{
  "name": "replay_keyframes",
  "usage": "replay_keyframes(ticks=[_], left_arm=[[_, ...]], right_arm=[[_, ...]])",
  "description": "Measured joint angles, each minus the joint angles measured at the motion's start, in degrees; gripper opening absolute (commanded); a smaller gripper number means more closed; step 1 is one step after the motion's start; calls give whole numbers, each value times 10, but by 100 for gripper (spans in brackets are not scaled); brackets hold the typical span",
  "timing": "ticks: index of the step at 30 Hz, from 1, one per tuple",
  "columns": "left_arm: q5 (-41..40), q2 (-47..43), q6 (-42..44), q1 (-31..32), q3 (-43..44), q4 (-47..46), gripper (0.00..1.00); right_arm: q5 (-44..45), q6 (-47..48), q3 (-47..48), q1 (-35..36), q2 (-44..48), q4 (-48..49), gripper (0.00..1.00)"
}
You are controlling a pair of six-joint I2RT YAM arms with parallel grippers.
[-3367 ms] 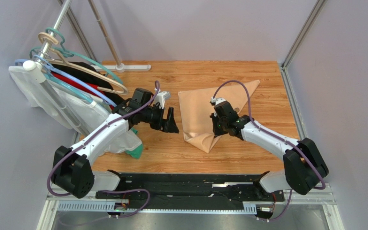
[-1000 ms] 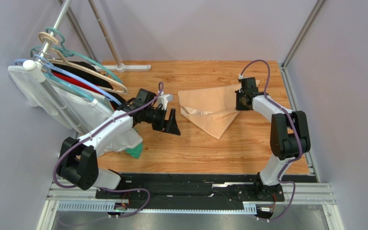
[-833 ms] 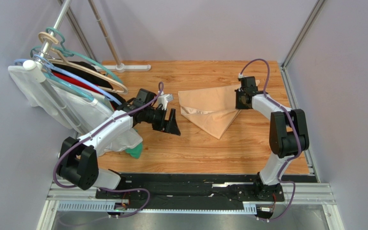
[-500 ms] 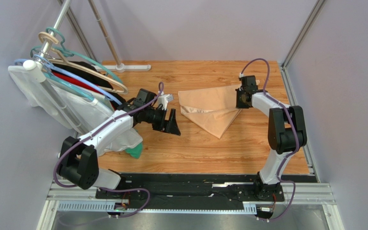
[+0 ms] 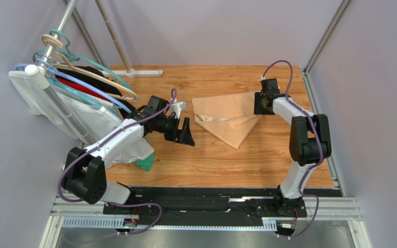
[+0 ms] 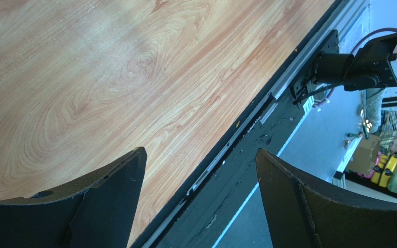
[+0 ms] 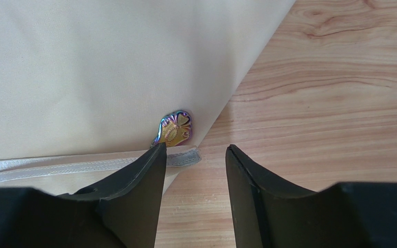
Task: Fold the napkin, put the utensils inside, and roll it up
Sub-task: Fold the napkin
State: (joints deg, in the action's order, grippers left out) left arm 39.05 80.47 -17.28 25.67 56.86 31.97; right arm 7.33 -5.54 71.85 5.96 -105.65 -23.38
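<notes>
The pale peach napkin (image 5: 227, 118) lies folded into a triangle on the wooden table (image 5: 211, 160). My right gripper (image 5: 258, 108) hovers at its right corner, open, with nothing between the fingers. In the right wrist view that gripper (image 7: 193, 151) stands over the napkin's (image 7: 97, 67) stitched hem corner (image 7: 184, 158). An iridescent purple-gold utensil tip (image 7: 173, 128) peeks from under the cloth there; the rest of the utensils is hidden. My left gripper (image 5: 183, 133) hangs open and empty left of the napkin. In its own view, the left gripper (image 6: 200, 155) looks down at the table's near edge.
A clothes rack with hangers and white, red and black garments (image 5: 71, 98) crowds the left side, its foot (image 5: 136, 73) at the back. A green cloth (image 5: 145, 164) lies under the left arm. A black rail (image 5: 200, 199) runs along the near edge. Walls close both sides.
The right gripper carried a napkin corner from the near middle to the far right, folding the cloth. In the last half second it opened, let go, and backed slightly right. The left arm stayed still.
</notes>
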Motion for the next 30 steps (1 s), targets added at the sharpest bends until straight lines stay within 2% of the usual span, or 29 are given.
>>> replay_keyframes(ticks=[4, 8, 11, 14, 18, 25, 30], left_arm=[[1, 0, 0, 0, 0, 0, 87], [2, 0, 0, 0, 0, 0, 87], [2, 0, 0, 0, 0, 0, 87], [2, 0, 0, 0, 0, 0, 87], [5, 0, 0, 0, 0, 0, 87], [6, 0, 0, 0, 0, 0, 87], [6, 1, 0, 0, 0, 0, 87]], right_arm=[[5, 0, 1, 0, 26, -19, 50], [-13, 2, -11, 18, 103, -18, 51], [-48, 11, -32, 59, 166, -4, 51], [-103, 26, -48, 111, 184, 27, 50], [-185, 37, -55, 150, 141, 62, 49], [-265, 68, -9, 189, 9, 70, 48], [-329, 90, 9, 207, -29, 82, 49]])
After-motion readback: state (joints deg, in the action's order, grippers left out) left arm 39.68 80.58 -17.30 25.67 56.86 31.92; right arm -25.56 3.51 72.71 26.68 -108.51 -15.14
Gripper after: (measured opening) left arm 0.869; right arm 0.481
